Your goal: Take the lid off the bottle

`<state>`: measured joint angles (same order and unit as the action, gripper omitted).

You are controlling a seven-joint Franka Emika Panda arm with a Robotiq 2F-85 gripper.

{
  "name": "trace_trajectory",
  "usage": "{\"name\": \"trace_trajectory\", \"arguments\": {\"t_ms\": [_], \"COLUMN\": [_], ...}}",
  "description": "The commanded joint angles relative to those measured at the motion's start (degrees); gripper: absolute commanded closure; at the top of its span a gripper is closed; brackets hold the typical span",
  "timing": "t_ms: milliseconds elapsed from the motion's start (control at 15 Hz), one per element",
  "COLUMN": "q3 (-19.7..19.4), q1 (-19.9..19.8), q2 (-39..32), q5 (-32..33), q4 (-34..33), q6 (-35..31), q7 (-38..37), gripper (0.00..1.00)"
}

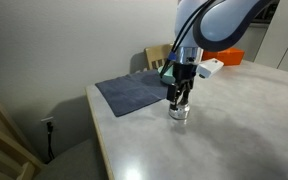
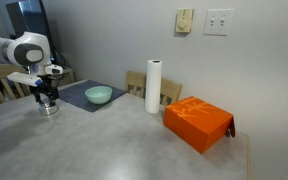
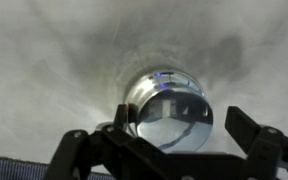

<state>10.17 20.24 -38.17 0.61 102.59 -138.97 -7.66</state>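
Observation:
The bottle, a squat silvery jar, stands on the pale table in both exterior views (image 1: pixel 179 113) (image 2: pixel 49 108). In the wrist view it (image 3: pixel 144 92) fills the centre, and the flat shiny lid (image 3: pixel 174 120) sits on top of it. My gripper (image 1: pixel 181 99) (image 2: pixel 47 97) (image 3: pixel 182 130) hangs directly over the jar with a finger on either side of the lid. The left finger is at the jar's edge. The right finger stands apart from it with a gap. The gripper is open.
A grey cloth (image 1: pixel 134 92) (image 2: pixel 76 98) lies just behind the jar, with a teal bowl (image 2: pixel 98 95) on it. A tall white cylinder (image 2: pixel 153 86) and an orange box (image 2: pixel 197 122) stand further along the table. A wooden chair (image 1: pixel 159 57) is beyond the table edge.

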Motion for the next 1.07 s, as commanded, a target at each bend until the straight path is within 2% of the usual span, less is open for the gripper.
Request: {"name": "trace_trajectory", "arguments": {"t_ms": [0,400,867,933,1000], "q3": [-1.3,-3.7,-3.7,-3.7,-3.7], "q1": [1.2,3.4,3.8,3.8,3.8], "q2": [0.3,1.1,1.2,1.3,1.4], "q5": [1.2,3.6,4.5,4.5,4.5], "q4": [0.9,1.8,1.4,1.5,1.5], "q6": [-1.9,-1.9,-1.5,-1.5,-1.5], "q7": [-2.5,-8.7,-10.3,-10.3,-10.3], "gripper": [0.00,0.00,0.00,0.19,0.25]}}
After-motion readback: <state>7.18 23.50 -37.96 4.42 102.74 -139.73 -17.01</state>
